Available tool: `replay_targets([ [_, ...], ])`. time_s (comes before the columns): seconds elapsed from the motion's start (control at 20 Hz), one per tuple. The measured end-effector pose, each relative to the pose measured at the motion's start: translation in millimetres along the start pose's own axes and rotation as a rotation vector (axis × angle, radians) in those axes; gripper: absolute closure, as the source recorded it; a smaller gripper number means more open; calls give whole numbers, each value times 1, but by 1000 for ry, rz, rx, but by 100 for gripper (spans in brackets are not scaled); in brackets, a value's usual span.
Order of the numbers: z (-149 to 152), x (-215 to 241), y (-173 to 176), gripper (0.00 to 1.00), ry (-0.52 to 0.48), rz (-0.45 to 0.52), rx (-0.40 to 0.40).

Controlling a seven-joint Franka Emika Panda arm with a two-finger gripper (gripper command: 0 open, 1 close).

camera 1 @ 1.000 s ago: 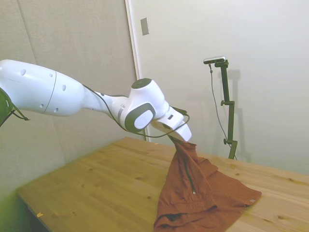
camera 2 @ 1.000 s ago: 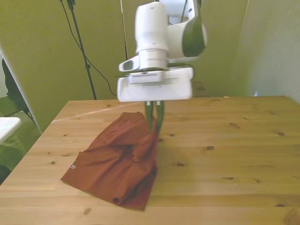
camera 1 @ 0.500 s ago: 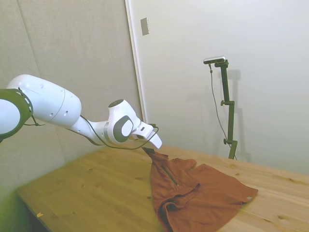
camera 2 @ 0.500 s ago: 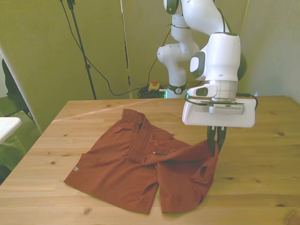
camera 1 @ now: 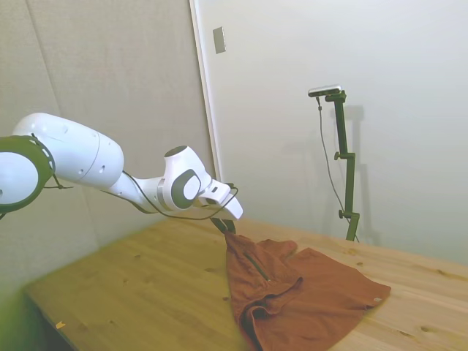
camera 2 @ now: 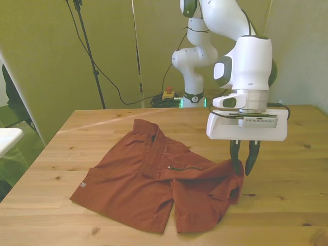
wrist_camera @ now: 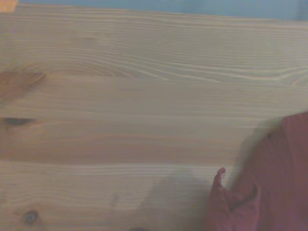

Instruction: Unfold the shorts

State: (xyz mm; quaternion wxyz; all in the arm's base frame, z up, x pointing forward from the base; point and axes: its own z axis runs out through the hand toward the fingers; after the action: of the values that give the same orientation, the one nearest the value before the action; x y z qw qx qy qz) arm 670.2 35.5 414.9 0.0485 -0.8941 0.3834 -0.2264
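The rust-orange shorts (camera 2: 148, 187) lie spread on the wooden table (camera 2: 292, 205), with the waistband toward the far side and a small pale tag (camera 2: 81, 183) on the hem at the front view's left. The leg on the front view's right is still creased, and its corner is bunched up. My gripper (camera 2: 242, 170) hangs open just above that bunched corner, with one finger (camera 2: 236, 161) against the raised fabric. From the side, the gripper (camera 1: 222, 226) sits at the peak of the shorts (camera 1: 307, 292). Up close, the wrist view catches only an edge of the shorts (wrist_camera: 274, 183) on bare wood.
The table's near edge is out of sight below the front view. My arm's base (camera 2: 193, 77) stands behind the far edge, with cables beside it. A pale object (camera 2: 7, 137) sits off the table at the front view's left.
A second ago I held the fabric high over the folded shorts. I carried it to the front view's right and down, which spread the leg out. The fingers have now parted.
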Motion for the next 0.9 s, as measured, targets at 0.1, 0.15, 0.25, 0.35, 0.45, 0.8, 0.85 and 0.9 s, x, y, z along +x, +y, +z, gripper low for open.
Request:
replay_targets([
  [0.1,-18,13,6,0,-10,-3,5],
  [0.15,-29,22,14,0,-5,-9,1],
  [0.25,-48,44,39,0,2,-31,-4],
  [0.35,-63,70,72,0,1,-60,5],
  [0.45,-69,93,106,0,-21,-94,14],
  [0.8,-44,144,196,0,-196,-232,61],
  [0.85,-37,152,210,0,-214,-239,47],
  [0.9,-30,159,221,0,-226,-241,33],
])
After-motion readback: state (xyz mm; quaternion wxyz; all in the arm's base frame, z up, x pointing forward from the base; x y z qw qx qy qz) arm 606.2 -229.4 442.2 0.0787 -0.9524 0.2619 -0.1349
